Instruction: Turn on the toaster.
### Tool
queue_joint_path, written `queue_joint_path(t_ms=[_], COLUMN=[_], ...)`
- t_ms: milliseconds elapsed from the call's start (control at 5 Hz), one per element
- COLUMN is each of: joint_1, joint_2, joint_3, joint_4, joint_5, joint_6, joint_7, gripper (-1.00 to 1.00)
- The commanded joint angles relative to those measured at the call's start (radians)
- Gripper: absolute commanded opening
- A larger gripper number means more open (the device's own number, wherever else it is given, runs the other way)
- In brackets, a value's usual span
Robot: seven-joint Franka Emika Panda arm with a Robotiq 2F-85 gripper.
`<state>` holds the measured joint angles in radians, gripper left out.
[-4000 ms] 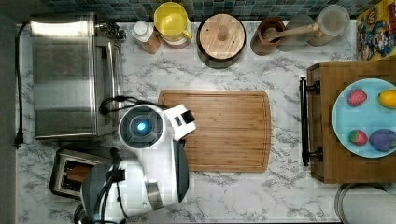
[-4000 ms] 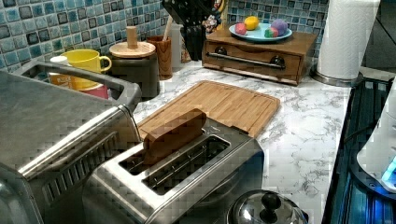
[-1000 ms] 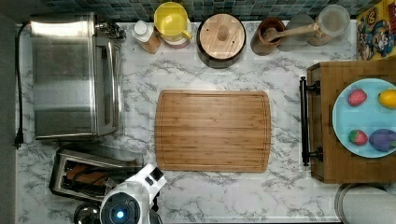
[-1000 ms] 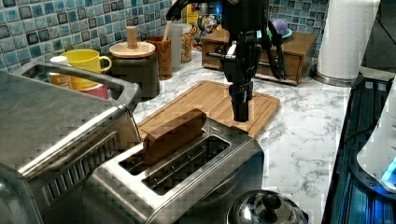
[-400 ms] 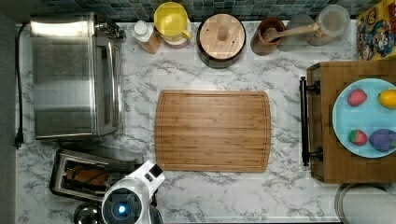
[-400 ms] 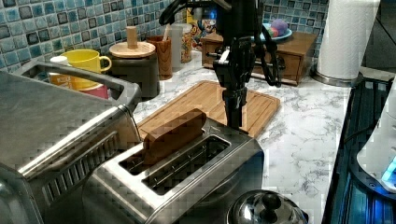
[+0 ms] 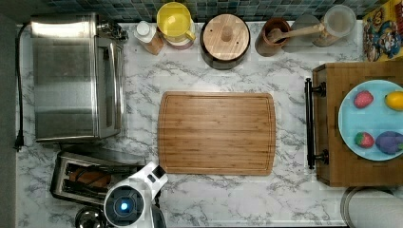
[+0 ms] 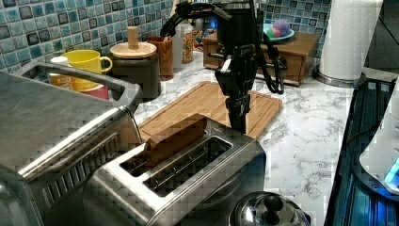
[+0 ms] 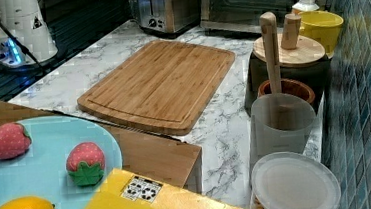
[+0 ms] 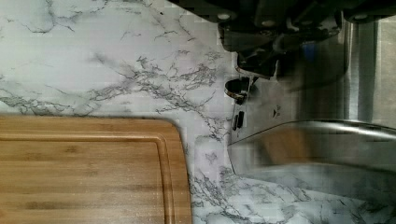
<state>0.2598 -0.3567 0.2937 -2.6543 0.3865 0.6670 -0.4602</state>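
One toaster (image 8: pixel 188 174) matters here: the small steel one beside the big toaster oven (image 7: pixel 76 76), with a brown bread slice (image 8: pixel 176 136) standing in the slot nearer that oven. The gripper (image 8: pixel 236 123) hangs upright at the toaster's end that faces the cutting board (image 7: pixel 216 133), its tip dropping behind the toaster's top edge, and the claw is nearly closed. The step in hand looks like pressing down the lever on that end face; the slice sits high, so the toaster seems not yet switched on. Next, the tip needs to keep pressing the lever straight down without slipping off.
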Motion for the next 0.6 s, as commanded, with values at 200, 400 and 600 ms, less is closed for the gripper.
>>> queue_joint_path(t_ms=[200, 400, 600], joint_1=[0.036, 0.025, 0.035], joint_2=[0.090, 0.048, -0.034], joint_3=[0.044, 0.037, 0.018], joint_4=[0.030, -0.048, -0.125], joint_5=[0.044, 0.043, 0.080], joint_6=[0.001, 0.023, 0.044], joint_7=[0.073, 0.094, 0.083], gripper=[-1.00, -1.00, -1.00])
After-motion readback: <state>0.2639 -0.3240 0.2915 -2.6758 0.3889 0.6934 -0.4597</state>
